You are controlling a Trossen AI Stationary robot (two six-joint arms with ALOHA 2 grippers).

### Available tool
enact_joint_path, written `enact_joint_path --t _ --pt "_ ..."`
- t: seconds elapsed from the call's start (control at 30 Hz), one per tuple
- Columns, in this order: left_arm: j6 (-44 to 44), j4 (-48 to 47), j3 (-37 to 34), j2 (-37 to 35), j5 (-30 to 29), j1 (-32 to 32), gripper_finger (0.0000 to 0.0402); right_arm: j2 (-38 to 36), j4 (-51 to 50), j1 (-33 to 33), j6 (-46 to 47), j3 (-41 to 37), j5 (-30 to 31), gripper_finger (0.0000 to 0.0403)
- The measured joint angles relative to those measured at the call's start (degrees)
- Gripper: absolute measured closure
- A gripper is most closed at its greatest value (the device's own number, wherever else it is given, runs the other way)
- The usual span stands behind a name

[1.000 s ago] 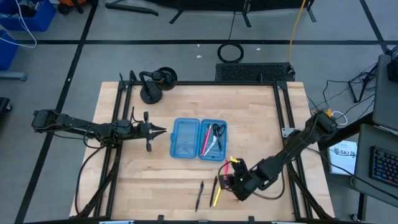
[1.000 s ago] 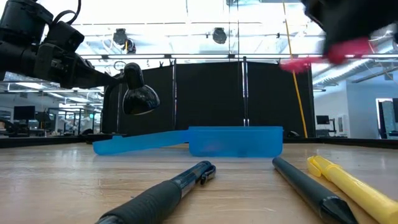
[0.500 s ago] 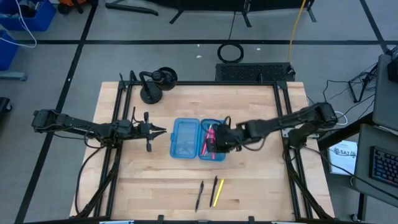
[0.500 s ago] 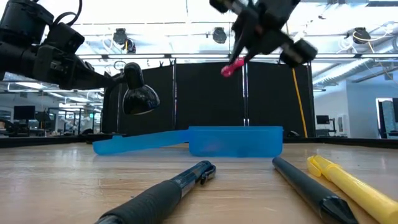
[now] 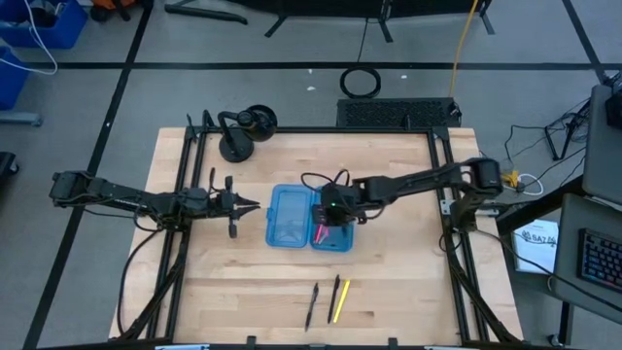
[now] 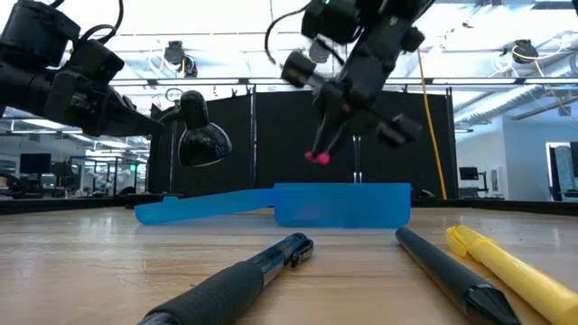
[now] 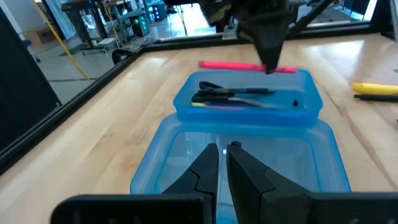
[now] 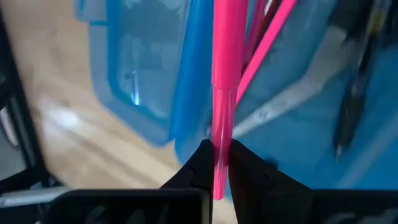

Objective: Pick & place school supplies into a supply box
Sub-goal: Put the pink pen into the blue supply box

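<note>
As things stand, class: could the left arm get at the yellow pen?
Probably not easily: the left gripper waits beside the box, and the yellow pen lies far across the table's front edge, though nothing blocks it.

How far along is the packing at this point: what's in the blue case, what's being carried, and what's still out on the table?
Done: the scissors and a thin pink pen already lie in the supply box. In hand: the right gripper holds a pink marker above that same half, not yet released. Left: three pens on the table's near edge, a black pen, a dark pen and a yellow marker. The left gripper waits shut beside the box.
</note>
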Motion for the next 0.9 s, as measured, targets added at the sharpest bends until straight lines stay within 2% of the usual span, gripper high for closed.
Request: enact_joint_path --t 0.13,0.33,0.9 --pt "0.00 -0.85 0.00 0.02 -0.01 0.00 0.0364 2.85 3.59 -1.85 -1.21 0.03 -1.68 0.0384" --pt "-0.28 -0.78 0.00 0.00 -0.04 0.00 0.0364 5.55 3.23 -3.41 -2.84 0.04 -3.08 0.0384" --pt "-0.26 -0.74 0.00 0.00 0.02 0.02 0.0364 8.84 2.57 -4.08 -3.53 0.04 -2.89 0.0385"
